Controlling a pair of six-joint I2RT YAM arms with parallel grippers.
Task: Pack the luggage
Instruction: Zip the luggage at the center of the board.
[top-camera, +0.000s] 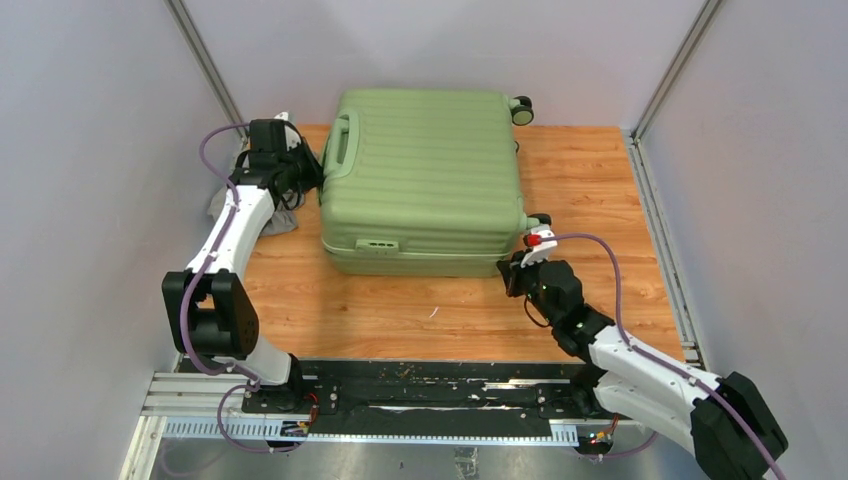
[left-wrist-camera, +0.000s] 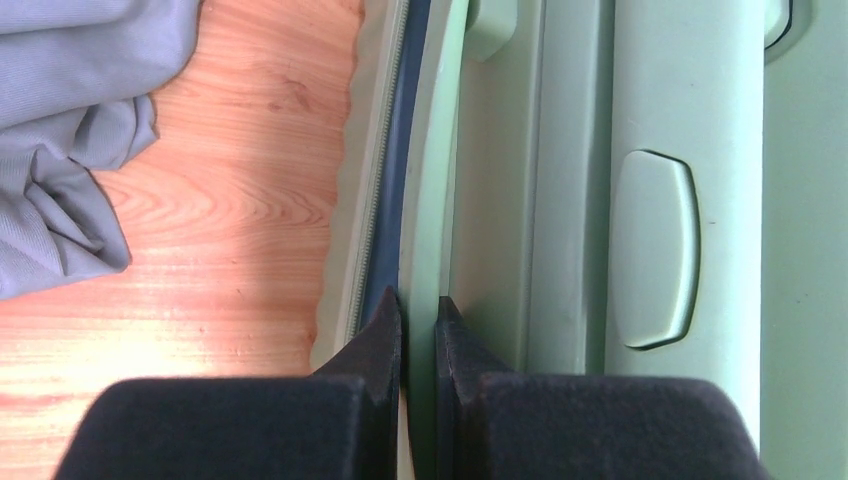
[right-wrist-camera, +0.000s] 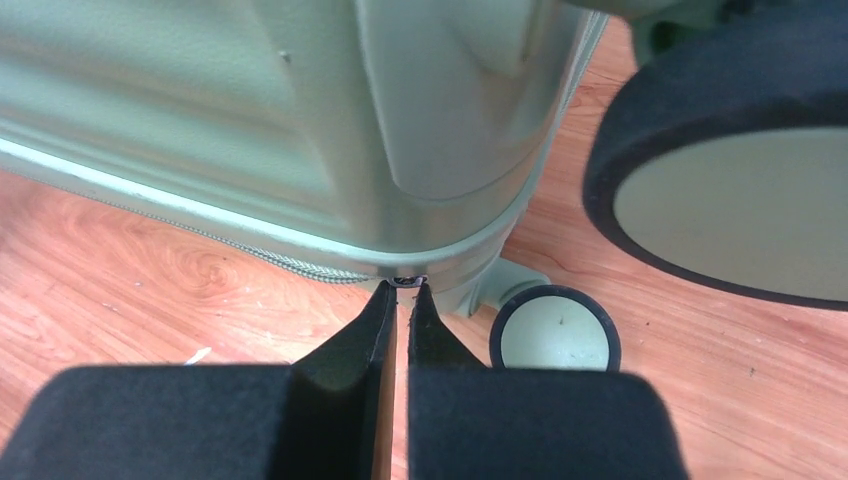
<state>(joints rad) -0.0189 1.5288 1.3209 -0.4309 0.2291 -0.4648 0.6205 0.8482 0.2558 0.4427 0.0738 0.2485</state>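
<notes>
**Q:** Clearance at the near edge?
**A:** A bare strip of wooden table (top-camera: 400, 310) runs between the base rail (top-camera: 400, 395) and the luggage (top-camera: 425, 170).

**Q:** Right gripper?
**A:** The right gripper (right-wrist-camera: 403, 290) is at the luggage's near right corner. Its fingers are pressed together on the zipper line, with a small dark tab at the tips. A black-rimmed wheel (right-wrist-camera: 555, 340) sits just beside.

**Q:** Luggage position?
**A:** Closed, lying flat, from mid-table to the far edge.

**Q:** Left gripper?
**A:** The left gripper (left-wrist-camera: 418, 310) is at the handle side. Its fingers are squeezed to 1 narrow slit over the seam. A grey cloth (left-wrist-camera: 60, 120) lies near. Grey walls (top-camera: 80, 150) enclose 3 sides.
</notes>
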